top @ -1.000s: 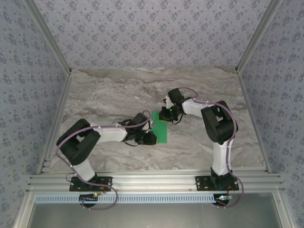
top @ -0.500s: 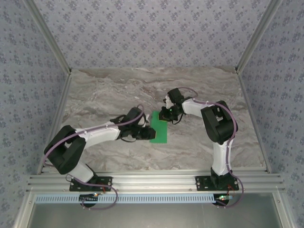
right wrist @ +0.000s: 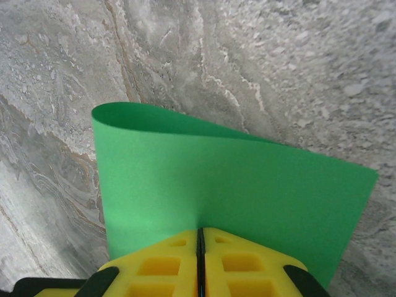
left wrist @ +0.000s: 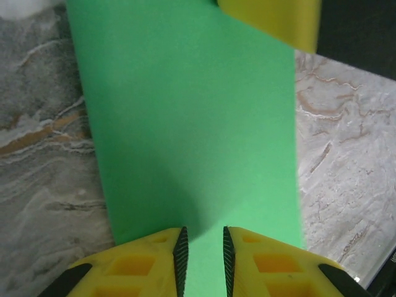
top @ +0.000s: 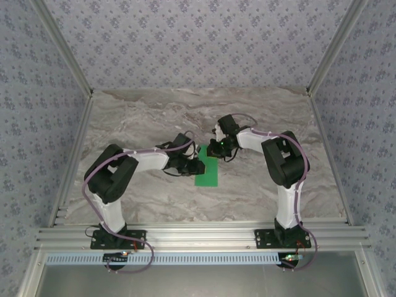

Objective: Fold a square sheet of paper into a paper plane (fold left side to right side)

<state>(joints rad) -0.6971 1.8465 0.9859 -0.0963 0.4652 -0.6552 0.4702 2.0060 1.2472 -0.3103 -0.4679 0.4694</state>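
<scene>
End effector states: the right end effector (top: 218, 148), just right of frame centre in the top view, is closed, its tips meeting at the upper edge of the square sheet of paper (top: 207, 173). Whether it pinches the sheet or only presses on it cannot be told. The left end effector (top: 197, 167) sits at the sheet's left edge. In the left wrist view its jaws stand slightly apart, with green paper visible through the gap and nothing clamped between them.

Enclosure: patterned wallpaper walls (top: 198, 43) close off the top and both sides of the frame. An aluminium rail (top: 198, 235) runs along the bottom and carries both arm bases.

Worktop (top: 142, 117): grey-brown marbled, flat and matte.

Sheet: it lies at frame centre as a narrow upright rectangle, doubled over on itself.

Progress (judgement): the left-to-right half fold is laid over. In the right wrist view the folded edge is rounded rather than flat, so the crease needs pressing. No nose or wing folds are visible, so the dart shaping remains.
</scene>
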